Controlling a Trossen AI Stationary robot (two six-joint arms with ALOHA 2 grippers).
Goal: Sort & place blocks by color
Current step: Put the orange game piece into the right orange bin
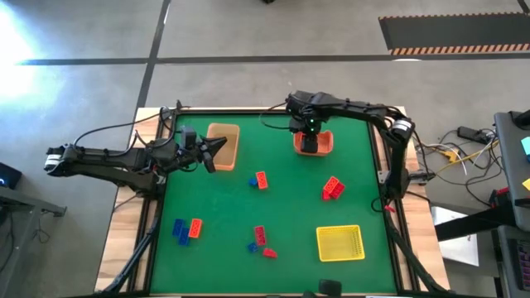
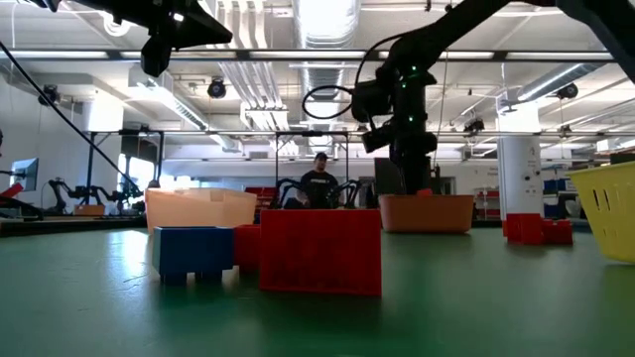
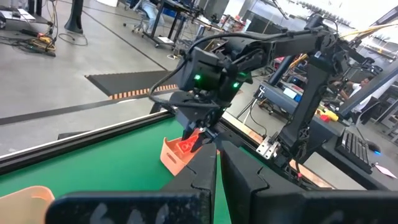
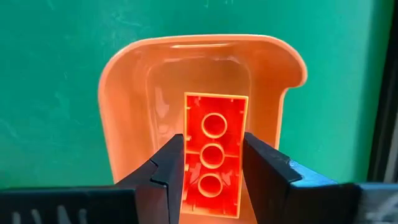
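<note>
The red block (image 4: 212,165) is clamped between the fingers of the right gripper (image 4: 212,177), underside toward the wrist camera, its three round sockets showing. It sits centre-bottom of the right wrist view, directly over the mouth of the orange bin (image 4: 124,81). In the high view that bin (image 1: 325,146) lies upper centre-right, with the gripper (image 1: 309,139) over it.

Judgement: the step in hand is release of this block into the orange bin. The block appears centred between the bin walls, so no sideways correction looks necessary. Opening the jaws cleanly and lifting straight up should avoid dragging the block or nudging the light bin. Whether the block is already below the rim cannot be told from the wrist view; the low view shows the gripper (image 2: 402,149) just above the bin (image 2: 427,212), which suggests a short drop.

The left gripper (image 1: 217,147) waits at upper centre-left of the high view, beside the tan bin (image 1: 224,132), fingers together and holding nothing.

Remaining blocks on the green mat (image 1: 290,199): a blue and orange pair (image 1: 258,180) at centre, a red cluster (image 1: 333,188) centre-right, a blue and orange group (image 1: 187,229) lower left, and a red and blue group (image 1: 260,240) lower centre. The yellow bin (image 1: 339,242) sits lower right.
</note>
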